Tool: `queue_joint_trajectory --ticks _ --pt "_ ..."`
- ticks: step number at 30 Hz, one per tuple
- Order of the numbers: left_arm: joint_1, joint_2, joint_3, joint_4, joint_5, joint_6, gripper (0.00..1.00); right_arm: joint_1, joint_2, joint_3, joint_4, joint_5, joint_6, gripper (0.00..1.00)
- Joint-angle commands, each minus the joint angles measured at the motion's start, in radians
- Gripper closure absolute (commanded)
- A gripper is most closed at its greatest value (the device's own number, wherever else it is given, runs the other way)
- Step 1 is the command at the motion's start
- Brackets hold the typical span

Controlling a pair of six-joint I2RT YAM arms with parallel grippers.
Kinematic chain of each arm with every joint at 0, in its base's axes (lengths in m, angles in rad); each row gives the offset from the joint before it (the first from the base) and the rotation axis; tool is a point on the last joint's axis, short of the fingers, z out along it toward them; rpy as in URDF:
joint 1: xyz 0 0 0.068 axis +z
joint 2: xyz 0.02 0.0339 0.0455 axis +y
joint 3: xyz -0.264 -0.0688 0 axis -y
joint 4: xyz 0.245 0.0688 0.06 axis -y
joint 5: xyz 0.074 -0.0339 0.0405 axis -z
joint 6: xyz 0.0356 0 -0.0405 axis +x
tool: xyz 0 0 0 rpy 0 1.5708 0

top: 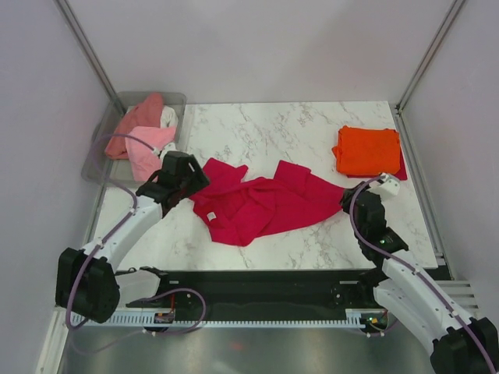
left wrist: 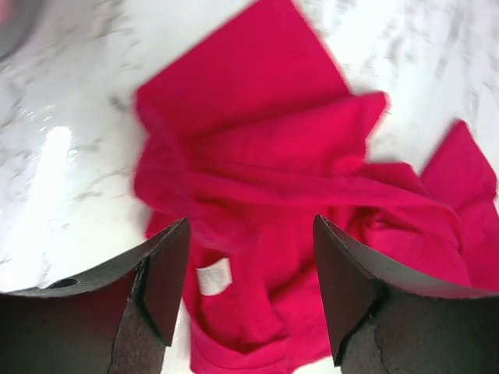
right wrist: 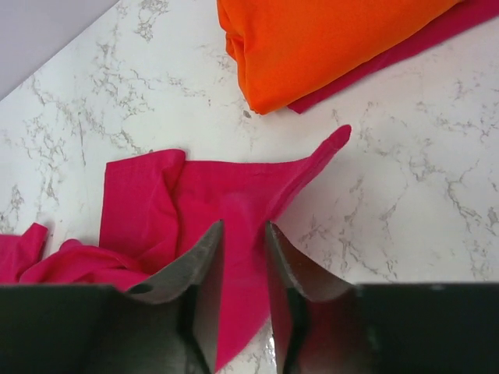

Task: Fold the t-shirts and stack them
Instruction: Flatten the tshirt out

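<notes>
A crimson t-shirt (top: 261, 204) lies crumpled across the middle of the marble table (top: 257, 128). My left gripper (top: 189, 181) hovers over its left end, jaws wide open; in the left wrist view the left gripper (left wrist: 250, 222) frames the bunched crimson t-shirt (left wrist: 257, 164) and its white label (left wrist: 214, 276). My right gripper (top: 348, 201) is at the shirt's right end. In the right wrist view the right gripper (right wrist: 245, 226) stands narrowly open, the crimson t-shirt (right wrist: 195, 195) lying flat beneath the gap. A folded orange t-shirt (top: 366, 149) rests on a folded crimson one (top: 401, 168).
A clear grey bin (top: 100, 144) at the back left holds salmon (top: 134, 125), light pink (top: 148, 148) and white (top: 168, 117) t-shirts. Enclosure walls and metal posts stand close to the table's left and right edges. The folded orange t-shirt (right wrist: 327, 43) lies just beyond my right gripper.
</notes>
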Motion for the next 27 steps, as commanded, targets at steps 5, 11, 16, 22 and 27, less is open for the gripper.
queue_joint_trajectory --ticks 5,11,16,22,27 --pt "-0.257 0.046 0.200 -0.020 -0.090 0.213 0.27 0.001 0.093 0.023 0.034 -0.014 -0.059 0.36" --pt "-0.434 0.242 0.309 0.000 -0.050 0.367 0.18 0.001 0.141 0.019 0.042 -0.016 -0.058 0.27" --pt "-0.532 0.394 0.419 0.006 -0.088 0.447 0.18 0.001 0.095 -0.017 0.075 0.006 -0.053 0.28" --pt "-0.557 0.415 0.364 0.179 -0.125 0.561 0.07 0.001 0.038 -0.053 0.079 0.070 -0.024 0.30" --pt "-0.557 0.427 0.358 0.230 -0.081 0.600 0.02 0.000 0.035 -0.093 0.106 0.081 -0.007 0.41"
